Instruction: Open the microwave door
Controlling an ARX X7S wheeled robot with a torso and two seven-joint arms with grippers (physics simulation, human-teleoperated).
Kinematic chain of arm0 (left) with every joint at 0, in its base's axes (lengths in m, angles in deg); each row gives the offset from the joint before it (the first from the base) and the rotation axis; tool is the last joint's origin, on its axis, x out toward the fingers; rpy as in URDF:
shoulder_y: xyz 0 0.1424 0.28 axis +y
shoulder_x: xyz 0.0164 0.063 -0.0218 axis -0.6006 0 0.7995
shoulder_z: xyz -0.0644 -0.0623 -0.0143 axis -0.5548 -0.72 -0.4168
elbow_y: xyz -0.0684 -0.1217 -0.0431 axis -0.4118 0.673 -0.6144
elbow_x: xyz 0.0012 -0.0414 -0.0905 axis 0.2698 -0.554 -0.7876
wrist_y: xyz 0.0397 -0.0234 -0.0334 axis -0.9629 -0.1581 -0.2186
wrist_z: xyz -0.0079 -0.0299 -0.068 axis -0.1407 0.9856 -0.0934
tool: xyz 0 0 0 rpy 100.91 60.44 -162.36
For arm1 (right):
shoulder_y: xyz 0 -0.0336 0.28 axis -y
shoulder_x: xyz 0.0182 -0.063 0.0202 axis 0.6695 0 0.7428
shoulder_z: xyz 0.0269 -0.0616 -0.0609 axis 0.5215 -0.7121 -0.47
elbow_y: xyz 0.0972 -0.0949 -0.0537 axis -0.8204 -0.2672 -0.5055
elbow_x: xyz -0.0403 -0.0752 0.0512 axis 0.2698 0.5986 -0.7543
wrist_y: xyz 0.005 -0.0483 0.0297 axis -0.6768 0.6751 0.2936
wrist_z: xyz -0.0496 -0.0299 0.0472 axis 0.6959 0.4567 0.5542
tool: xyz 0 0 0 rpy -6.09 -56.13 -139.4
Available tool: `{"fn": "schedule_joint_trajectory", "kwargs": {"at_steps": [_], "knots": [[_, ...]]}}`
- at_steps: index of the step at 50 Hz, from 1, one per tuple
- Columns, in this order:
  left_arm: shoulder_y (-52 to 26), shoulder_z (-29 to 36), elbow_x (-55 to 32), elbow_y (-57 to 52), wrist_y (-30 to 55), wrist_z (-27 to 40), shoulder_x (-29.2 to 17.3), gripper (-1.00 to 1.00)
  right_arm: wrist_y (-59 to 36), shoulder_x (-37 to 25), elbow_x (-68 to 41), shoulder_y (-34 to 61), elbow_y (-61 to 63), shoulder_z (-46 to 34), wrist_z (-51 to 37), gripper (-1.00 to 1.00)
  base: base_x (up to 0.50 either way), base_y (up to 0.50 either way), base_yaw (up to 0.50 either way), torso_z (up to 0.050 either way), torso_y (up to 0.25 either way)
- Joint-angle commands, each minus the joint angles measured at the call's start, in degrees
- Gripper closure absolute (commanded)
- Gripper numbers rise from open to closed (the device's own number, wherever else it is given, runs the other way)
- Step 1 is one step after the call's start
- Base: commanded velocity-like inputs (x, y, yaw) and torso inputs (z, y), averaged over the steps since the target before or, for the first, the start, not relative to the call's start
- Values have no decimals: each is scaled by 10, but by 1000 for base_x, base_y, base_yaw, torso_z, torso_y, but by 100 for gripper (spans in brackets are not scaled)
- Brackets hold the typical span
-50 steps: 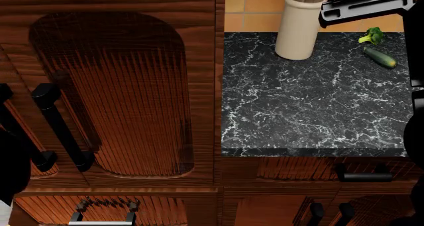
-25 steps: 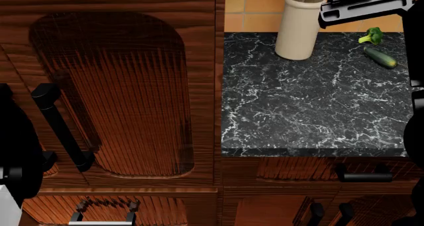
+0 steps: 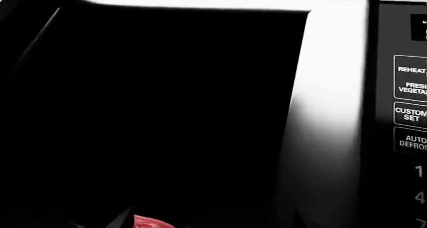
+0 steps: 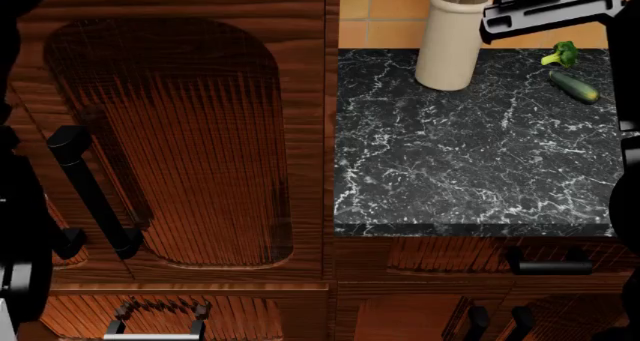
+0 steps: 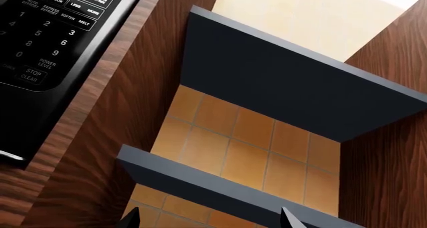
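Note:
The microwave fills the left wrist view, with a pale frame (image 3: 333,87) around a wide black area and a button panel (image 3: 410,112) beside it. I cannot tell whether that black area is the door window or the open cavity. A red piece (image 3: 150,222) shows at its lower edge. Both dark fingertips (image 3: 120,219) of my left gripper show, one next to the red piece. In the right wrist view the microwave keypad (image 5: 47,37) is off to one side. My right gripper (image 5: 210,220) is open and points at tiled wall and shelves.
The head view looks down on a wooden cabinet door with a black handle (image 4: 95,191) and a black marble counter (image 4: 470,154). A cream crock (image 4: 450,41), broccoli (image 4: 563,54) and a zucchini (image 4: 574,86) stand on the counter. Two dark shelves (image 5: 280,82) cross the tiled wall.
At the head view's left edge, the dark mass of my left arm has risen from the lower corner up to the top corner. Nothing else has moved.

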Motion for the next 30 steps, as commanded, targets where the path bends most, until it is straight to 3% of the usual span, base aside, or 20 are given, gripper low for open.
{"fn": "schedule_joint_trajectory", "kwargs": {"at_steps": [1, 11, 30], "knots": [[13, -15, 15, 4, 3, 5, -44, -100, 0, -1, -4, 0, 0, 0, 0, -100, 0, 0, 0, 0, 0], [12, -29, 22, 26, 6, -6, -84, -100, 0, -1, -7, 0, 0, 1, 0, -100, 0, 0, 0, 0, 0], [17, -11, 80, 143, -54, -29, -97, -100, 0, -5, -10, 1, -1, -1, -2, -100, 0, 0, 0, 0, 0]]}}
